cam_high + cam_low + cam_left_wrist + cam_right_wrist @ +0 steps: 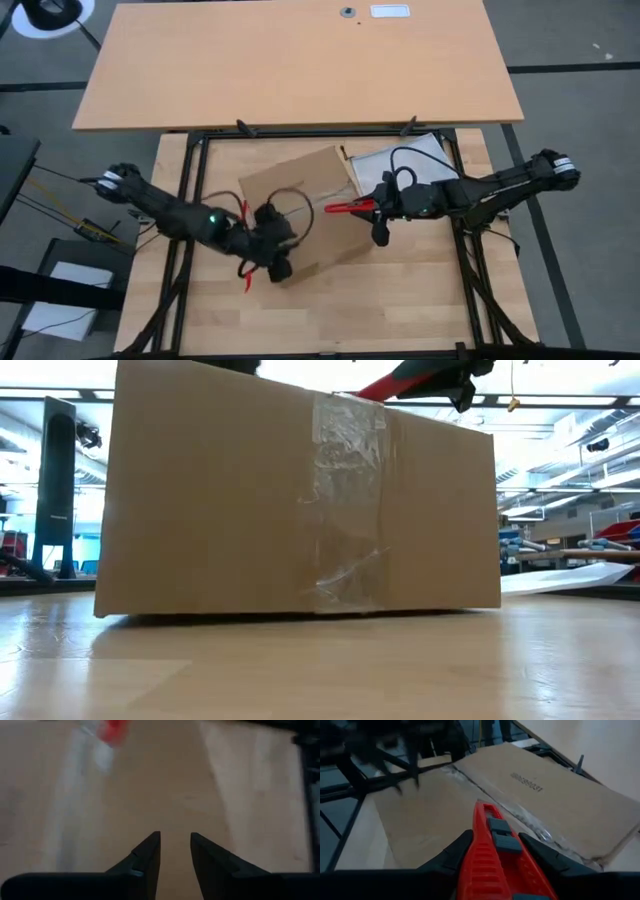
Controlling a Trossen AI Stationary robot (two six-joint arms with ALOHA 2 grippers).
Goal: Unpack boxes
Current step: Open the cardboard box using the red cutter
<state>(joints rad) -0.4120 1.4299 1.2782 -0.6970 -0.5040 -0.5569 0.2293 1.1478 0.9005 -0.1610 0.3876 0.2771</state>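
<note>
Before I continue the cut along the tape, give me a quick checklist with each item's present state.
1. Box cutter gripped in the right gripper: ok, jaws shut on its red handle.
2. Cutter over the carton and aimed along the top tape seam: ok.
3. Blade extended: cannot tell, the tip is not clear.
4. Left gripper bracing the carton: not ok, jaws part open with nothing between them, moving above the carton's top.
5. Carton flaps taped shut: not ok, top seam already slit, clear tape strip intact down the side.

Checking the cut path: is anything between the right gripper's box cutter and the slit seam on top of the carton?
Nothing visible. The right gripper holds the red box cutter over the carton, aimed at its tape seam; the left gripper is moving over the carton's left part.
</note>
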